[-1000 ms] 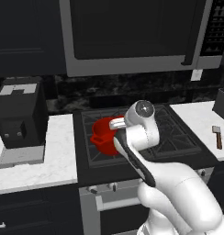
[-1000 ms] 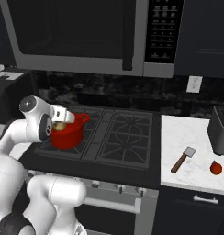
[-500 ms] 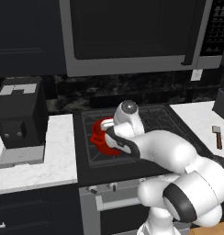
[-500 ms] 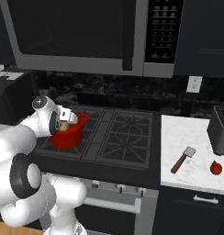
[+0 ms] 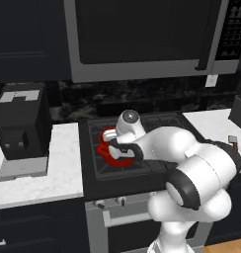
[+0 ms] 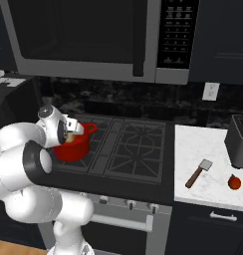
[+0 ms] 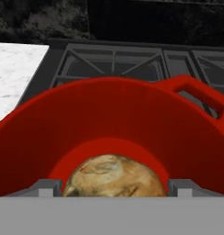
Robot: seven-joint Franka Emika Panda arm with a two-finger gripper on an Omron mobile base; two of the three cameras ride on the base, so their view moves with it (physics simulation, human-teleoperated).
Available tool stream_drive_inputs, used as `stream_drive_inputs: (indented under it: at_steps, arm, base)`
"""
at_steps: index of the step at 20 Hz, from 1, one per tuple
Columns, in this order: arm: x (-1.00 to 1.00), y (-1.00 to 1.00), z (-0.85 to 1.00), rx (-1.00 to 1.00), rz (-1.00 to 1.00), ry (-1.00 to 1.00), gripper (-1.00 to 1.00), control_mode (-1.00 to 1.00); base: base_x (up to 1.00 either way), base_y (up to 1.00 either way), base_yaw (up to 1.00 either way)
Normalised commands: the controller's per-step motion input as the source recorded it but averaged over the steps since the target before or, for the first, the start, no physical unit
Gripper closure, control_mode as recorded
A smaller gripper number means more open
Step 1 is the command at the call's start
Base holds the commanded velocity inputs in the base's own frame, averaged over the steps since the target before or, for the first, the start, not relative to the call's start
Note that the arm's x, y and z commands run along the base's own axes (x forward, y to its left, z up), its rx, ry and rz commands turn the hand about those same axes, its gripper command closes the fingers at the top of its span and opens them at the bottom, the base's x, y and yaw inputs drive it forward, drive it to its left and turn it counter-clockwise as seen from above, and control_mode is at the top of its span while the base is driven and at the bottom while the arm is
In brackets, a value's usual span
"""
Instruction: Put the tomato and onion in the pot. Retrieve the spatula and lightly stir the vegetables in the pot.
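Hanging over the red pot [image 7: 109,119] on the stove's left burner, the jaws stand wide apart with the pale onion [image 7: 114,176] between them, down inside the pot. On the right worktop [image 6: 203,149] lie the spatula [image 6: 198,173] and, near it, the tomato [image 6: 234,183].

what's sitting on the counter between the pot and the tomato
The spatula lies between them on the white counter, right of the stove burners, seen in the right base view. The pot is at far left, the tomato far right.

arm [image 5: 191,163]: glossy white rounded links | joints: dark bands | cap, seemingly: grey disc
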Motion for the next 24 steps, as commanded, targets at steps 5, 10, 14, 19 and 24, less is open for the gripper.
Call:
stream_drive_inputs:
  at_steps: [5,10,14,19,24]
  arm:
    - [0.29,0.00,-0.12,0.00,0.00,0.00,-1.00,-1.00]
    - [0.05,0.00,-0.01,0.00,0.00,0.00,-1.00,-1.00]
    - [-0.03,0.00,0.17,0.00,0.00,-0.01,-1.00,-1.00]
    - [-0.32,0.00,0.53,0.00,0.00,-0.02,-1.00,-1.00]
    - [-0.96,-0.04,0.63,0.01,0.00,0.00,-1.00,-1.00]
  base:
    - [0.00,0.00,0.00]
    - [0.00,0.00,0.00]
    - [0.00,0.00,0.00]
    - [0.00,0.00,0.00]
    - [0.00,0.00,0.00]
